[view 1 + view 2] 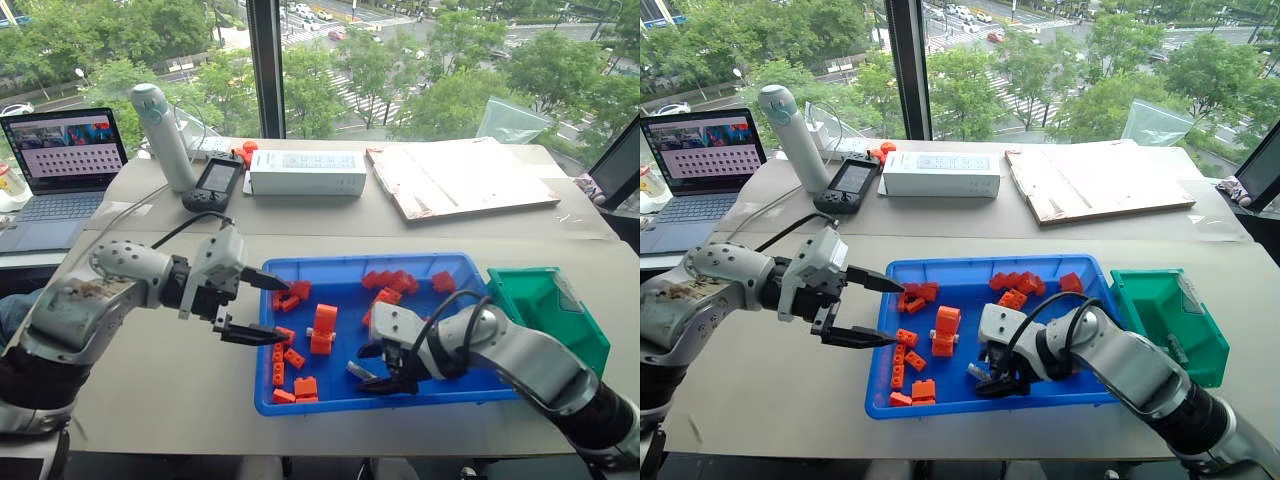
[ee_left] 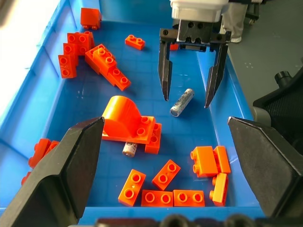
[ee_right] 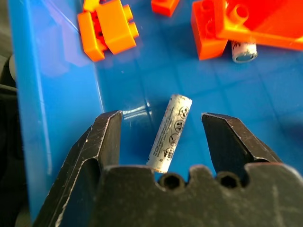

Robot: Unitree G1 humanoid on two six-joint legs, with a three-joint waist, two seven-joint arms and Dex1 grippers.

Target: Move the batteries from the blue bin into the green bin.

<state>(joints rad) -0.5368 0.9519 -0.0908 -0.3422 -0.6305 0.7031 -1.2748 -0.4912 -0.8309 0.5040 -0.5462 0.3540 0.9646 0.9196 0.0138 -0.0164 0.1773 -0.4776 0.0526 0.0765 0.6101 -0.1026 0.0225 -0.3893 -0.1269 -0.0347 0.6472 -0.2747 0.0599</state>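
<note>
Grey table: right hand (image 2: 185, 97) spread open astride a battery (image 3: 169, 133) in the blue bin (image 1: 268, 345)

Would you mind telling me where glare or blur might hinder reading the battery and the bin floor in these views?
Right wrist view: the battery is sharp with legible print, a glare streak lies on the blue bin wall, and the far bricks are soft. Left wrist view: the left gripper's own fingers are blurred, and the right gripper is crisp.

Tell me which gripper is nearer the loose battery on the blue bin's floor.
Right. The right gripper stands open astride the battery, one finger on either side. The left gripper, also open, hangs over the blue bin's left edge.
</note>
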